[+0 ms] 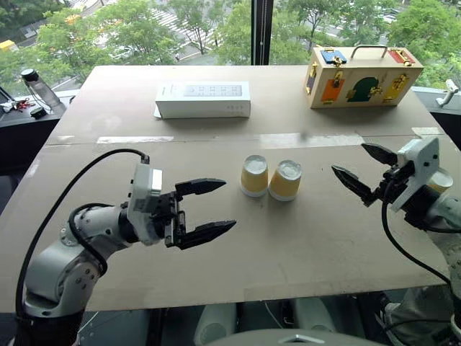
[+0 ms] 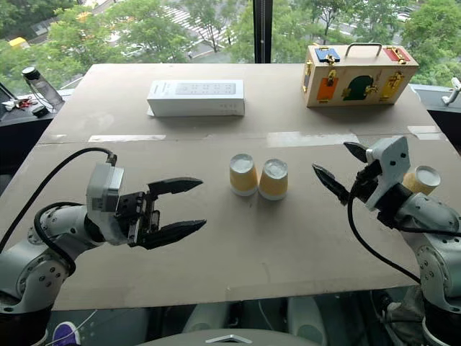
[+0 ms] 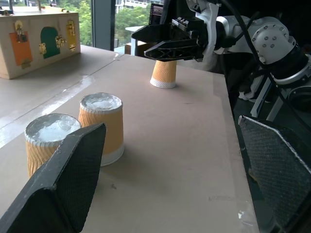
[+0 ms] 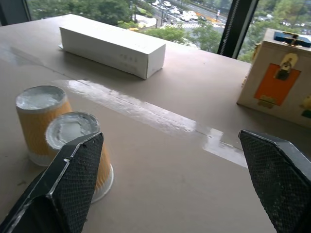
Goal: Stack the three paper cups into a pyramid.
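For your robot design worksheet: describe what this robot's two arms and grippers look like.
Both arms are silver-grey with black joints and a looping black cable. The left gripper and the right gripper each have a white wrist housing and two pointed black fingers with finely textured inner pads.

Two cups (image 1: 254, 175) (image 1: 285, 179) stand upside down, touching, mid-table (image 1: 288, 245); a third cup (image 2: 420, 179) stands at the right edge. The box (image 1: 204, 99) and case (image 1: 358, 76) sit behind.
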Controlling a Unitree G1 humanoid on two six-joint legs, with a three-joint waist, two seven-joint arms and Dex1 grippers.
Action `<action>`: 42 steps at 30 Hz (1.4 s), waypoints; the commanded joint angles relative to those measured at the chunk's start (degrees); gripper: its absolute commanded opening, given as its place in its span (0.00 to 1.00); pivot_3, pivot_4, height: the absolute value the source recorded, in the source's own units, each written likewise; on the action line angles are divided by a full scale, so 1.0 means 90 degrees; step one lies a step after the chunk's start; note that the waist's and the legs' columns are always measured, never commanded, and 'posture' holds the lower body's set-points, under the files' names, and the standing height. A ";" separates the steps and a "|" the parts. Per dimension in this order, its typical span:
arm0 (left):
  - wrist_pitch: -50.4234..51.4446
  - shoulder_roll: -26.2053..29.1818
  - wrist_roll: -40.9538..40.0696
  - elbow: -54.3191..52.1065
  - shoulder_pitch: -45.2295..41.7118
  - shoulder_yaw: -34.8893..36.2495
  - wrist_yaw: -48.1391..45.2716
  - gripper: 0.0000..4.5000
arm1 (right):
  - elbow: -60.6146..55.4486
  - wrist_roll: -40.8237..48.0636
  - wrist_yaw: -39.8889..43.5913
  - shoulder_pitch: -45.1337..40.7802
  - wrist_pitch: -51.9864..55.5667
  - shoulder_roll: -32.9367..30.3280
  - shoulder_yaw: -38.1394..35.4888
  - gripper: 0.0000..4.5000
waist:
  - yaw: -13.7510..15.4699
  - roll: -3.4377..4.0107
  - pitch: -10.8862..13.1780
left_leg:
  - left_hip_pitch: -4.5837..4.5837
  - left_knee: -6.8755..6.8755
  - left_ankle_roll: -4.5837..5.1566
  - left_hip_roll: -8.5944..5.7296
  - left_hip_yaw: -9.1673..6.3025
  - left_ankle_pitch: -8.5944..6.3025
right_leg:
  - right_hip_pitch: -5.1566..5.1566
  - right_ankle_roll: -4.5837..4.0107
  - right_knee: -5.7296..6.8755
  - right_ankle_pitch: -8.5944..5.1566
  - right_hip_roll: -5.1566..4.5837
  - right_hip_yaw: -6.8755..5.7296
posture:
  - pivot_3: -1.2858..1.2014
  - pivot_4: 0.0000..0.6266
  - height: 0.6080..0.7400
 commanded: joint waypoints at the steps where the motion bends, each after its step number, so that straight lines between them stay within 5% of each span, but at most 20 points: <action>1: 0.0066 -0.0074 -0.0120 0.0163 -0.0626 -0.0396 -0.0228 1.00 | -0.0014 -0.0632 -0.0820 0.0299 0.0115 -0.0105 -0.0673 0.98 | 0.0004 0.0000 0.0000 | 0.0001 -0.0002 0.0000 0.0000 0.0001 0.0000 | 0.0000 0.0000 0.0002 0.0000 0.0002 0.0002 | 0.52 0.24 1.00; 10: 0.0033 -0.0183 -0.0031 0.0270 -0.0950 -0.0692 -0.0313 1.00 | 0.0848 -0.1210 -0.1910 0.0018 0.0719 0.0028 -0.1016 0.98 | -0.0064 0.0002 0.0000 | 0.0005 -0.0002 -0.0001 0.0001 0.0004 0.0001 | 0.0000 0.0002 0.0003 0.0000 0.0012 0.0011 | 0.52 0.24 1.00; 31: 0.0078 -0.0134 -0.0206 -0.0183 -0.0498 -0.0388 0.0167 1.00 | 0.2424 -0.0946 -0.2357 -0.0983 0.0851 0.0433 -0.1124 0.98 | -0.0046 0.0003 0.0001 | 0.0001 -0.0003 0.0001 0.0000 0.0001 0.0000 | 0.0000 0.0005 0.0002 0.0001 0.0011 0.0014 | 0.52 0.24 1.00; 37: 0.0190 -0.0120 -0.0436 -0.0313 -0.0559 -0.0320 0.0321 1.00 | 0.2458 -0.0908 -0.2328 -0.0957 0.0751 0.0443 -0.1106 0.50 | -0.0047 0.0004 0.0001 | 0.0001 -0.0002 0.0001 0.0000 0.0000 0.0000 | 0.0000 0.0006 0.0002 0.0001 0.0011 0.0015 | 0.52 0.24 1.00; 42: 0.0239 -0.0171 -0.0560 -0.0308 -0.0499 -0.0235 0.0488 1.00 | 0.2169 -0.0837 -0.1901 -0.0810 0.0421 0.0310 -0.0921 0.47 | -0.0049 0.0004 0.0001 | 0.0001 -0.0002 0.0001 0.0000 0.0002 0.0000 | 0.0000 0.0019 0.0002 0.0009 0.0011 0.0015 | 0.52 0.24 1.00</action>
